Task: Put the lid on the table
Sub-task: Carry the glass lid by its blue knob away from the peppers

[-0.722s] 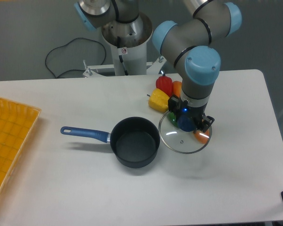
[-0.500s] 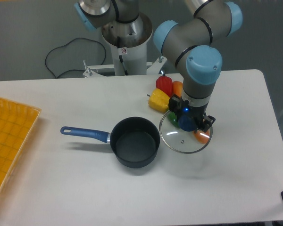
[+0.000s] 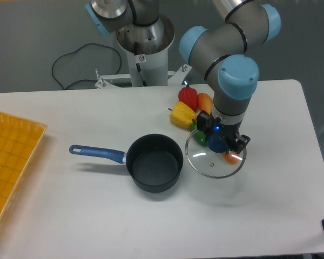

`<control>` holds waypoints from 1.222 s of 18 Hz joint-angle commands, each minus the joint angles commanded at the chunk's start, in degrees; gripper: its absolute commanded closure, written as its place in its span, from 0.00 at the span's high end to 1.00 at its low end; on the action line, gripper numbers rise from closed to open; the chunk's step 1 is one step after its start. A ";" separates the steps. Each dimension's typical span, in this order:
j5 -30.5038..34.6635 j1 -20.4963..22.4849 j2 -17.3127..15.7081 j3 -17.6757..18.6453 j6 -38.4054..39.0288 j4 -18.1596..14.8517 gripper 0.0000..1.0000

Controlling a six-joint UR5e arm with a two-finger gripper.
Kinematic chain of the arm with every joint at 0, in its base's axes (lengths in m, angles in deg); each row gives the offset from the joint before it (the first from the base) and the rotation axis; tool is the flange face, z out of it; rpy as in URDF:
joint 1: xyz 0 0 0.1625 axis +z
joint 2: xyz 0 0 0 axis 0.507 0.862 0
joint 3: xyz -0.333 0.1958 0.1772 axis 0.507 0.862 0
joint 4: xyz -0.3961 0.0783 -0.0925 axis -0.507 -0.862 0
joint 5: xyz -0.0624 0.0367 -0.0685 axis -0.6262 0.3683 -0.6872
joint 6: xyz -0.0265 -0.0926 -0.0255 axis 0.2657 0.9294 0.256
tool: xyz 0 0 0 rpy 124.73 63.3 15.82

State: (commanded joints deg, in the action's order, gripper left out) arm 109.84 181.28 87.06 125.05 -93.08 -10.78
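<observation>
Bare white table point(image 3: 167, 226) in front; a faint shadow falls on it below the lid, so the lid looks to be airborne, not resting.

Lid point(image 3: 216, 157): clear glass, metal rim, held roughly level just right of the saucepan point(image 3: 154, 163), its left rim very near the pan's rim. Gripper point(image 3: 220, 141) pinches the blue centre knob from above, fingers pressed onto it.

Risks, as judged:
- A straight descent here may catch the lid's left rim on the pan wall, tilting it or nudging the pan.
- Orange and green toy pieces show through the glass under the far side; whether the lid would land on them cannot be told. If so, it would sit crooked or slide.
- Releasing from height: glass strikes the table, may skid.

Beyond: yellow toy pepper point(image 3: 182, 114) and red toy pepper point(image 3: 188, 97), close behind the lid.

Against the earlier frames: lid and gripper have shifted slightly right, away from the pan. Pan, peppers unmoved.
</observation>
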 joint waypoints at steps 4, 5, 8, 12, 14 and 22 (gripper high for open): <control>0.00 0.09 1.58 -1.58 0.00 0.18 0.40; -0.09 0.26 2.20 -2.11 0.00 0.18 0.40; 0.00 0.53 4.13 -3.25 -0.09 0.26 0.40; 0.00 1.05 6.77 -4.75 -1.93 1.49 0.40; -0.09 1.14 7.74 -5.19 -2.02 2.37 0.40; -0.09 1.32 11.17 -6.86 -1.93 3.95 0.40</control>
State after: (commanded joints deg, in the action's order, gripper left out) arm 109.75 182.60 98.22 118.19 -95.01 -6.82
